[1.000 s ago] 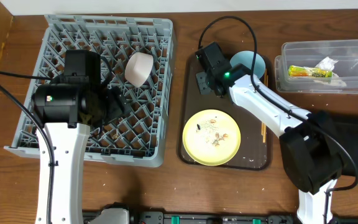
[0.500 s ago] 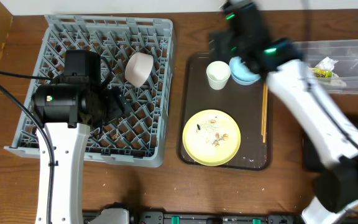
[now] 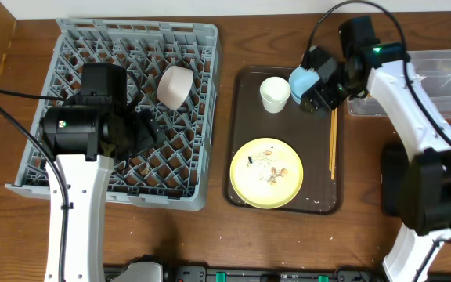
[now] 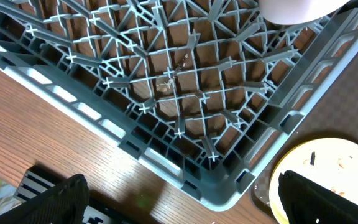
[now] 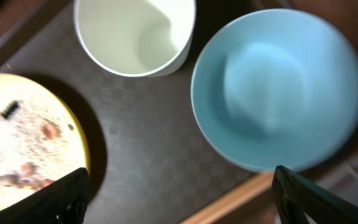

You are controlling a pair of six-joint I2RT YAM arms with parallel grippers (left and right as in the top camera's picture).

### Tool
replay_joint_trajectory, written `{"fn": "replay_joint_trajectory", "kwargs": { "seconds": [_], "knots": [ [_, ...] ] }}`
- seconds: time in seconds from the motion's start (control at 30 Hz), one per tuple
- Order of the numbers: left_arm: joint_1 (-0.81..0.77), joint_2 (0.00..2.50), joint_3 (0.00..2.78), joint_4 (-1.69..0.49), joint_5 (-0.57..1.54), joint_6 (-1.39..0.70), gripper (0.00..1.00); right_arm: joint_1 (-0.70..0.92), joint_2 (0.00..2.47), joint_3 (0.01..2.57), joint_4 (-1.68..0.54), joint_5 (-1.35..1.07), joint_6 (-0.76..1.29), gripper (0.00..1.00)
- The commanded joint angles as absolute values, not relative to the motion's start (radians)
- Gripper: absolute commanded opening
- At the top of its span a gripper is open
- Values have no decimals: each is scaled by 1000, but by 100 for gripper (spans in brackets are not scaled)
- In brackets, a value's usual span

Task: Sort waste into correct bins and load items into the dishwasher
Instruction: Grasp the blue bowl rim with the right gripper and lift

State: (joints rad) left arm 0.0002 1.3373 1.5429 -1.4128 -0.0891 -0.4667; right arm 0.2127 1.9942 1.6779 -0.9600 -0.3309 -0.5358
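The grey dish rack (image 3: 69, 168) holds a white bowl (image 3: 174, 85) on its side. My left gripper (image 3: 143, 129) hovers over the rack, open and empty; its view shows the rack (image 4: 185, 81), the bowl's edge (image 4: 297, 9) and the gripper (image 4: 179, 205). On the brown tray stand the yellow plate (image 3: 266, 172) with pale crumbs, the white cup (image 3: 275, 94), the light blue bowl (image 3: 301, 81) and the chopsticks (image 3: 333, 145). My right gripper (image 3: 321, 90) is open above the blue bowl's right side. Its view shows the gripper (image 5: 185, 199), cup (image 5: 132, 31), bowl (image 5: 278, 87) and plate (image 5: 17, 130).
The dark brown tray (image 3: 245, 117) lies right of the rack. The clear tub (image 3: 445, 74) stands at the far right, its contents mostly hidden by my right arm. The black bin is partly seen behind my right arm. Small crumbs lie under the rack grid (image 4: 166, 84).
My right arm has swung from the cup at the tray's back left to the right, and is now over the blue bowl. The cup is uncovered. The left arm has not moved.
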Motion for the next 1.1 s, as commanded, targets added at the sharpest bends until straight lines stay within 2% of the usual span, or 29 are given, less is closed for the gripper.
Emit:
{"fn": "replay_joint_trajectory", "kwargs": {
  "seconds": [0.0, 0.17, 0.37, 0.5, 0.6, 0.77, 0.93, 0.97, 1.0, 1.07],
  "knots": [
    [6, 1339, 1543, -1417, -102, -454, 98, 210, 2060, 1672, -931, -378, -691, 92],
    [6, 1339, 1542, -1416, -102, -454, 98, 211, 2127, 1672, -878, -379, -705, 89],
    [6, 1339, 1543, -1416, -102, -454, 98, 210, 2162, 1671, -879, -369, -705, 72],
    [6, 1339, 1543, -1416, -102, -454, 98, 210, 2182, 1660, -866, -367, -705, 69],
    [6, 1339, 1543, -1416, -102, -454, 98, 210, 2203, 1658, -869, -367, -699, 58],
    [6, 1339, 1543, -1417, -102, -454, 98, 210, 2205, 1658, -876, -366, -685, 58],
    [6, 1339, 1543, -1416, -102, -454, 98, 210, 2205, 1657, -868, -355, -668, 51],
    [6, 1339, 1542, -1416, -102, -454, 98, 210, 2205, 1657, -862, -352, -653, 42],
    [6, 1339, 1543, -1417, -102, -454, 98, 210, 2205, 1657, -854, -347, -636, 30],
    [6, 1339, 1543, -1416, -102, -454, 98, 210, 2205, 1657, -832, -332, -588, 20]
  ]
}}
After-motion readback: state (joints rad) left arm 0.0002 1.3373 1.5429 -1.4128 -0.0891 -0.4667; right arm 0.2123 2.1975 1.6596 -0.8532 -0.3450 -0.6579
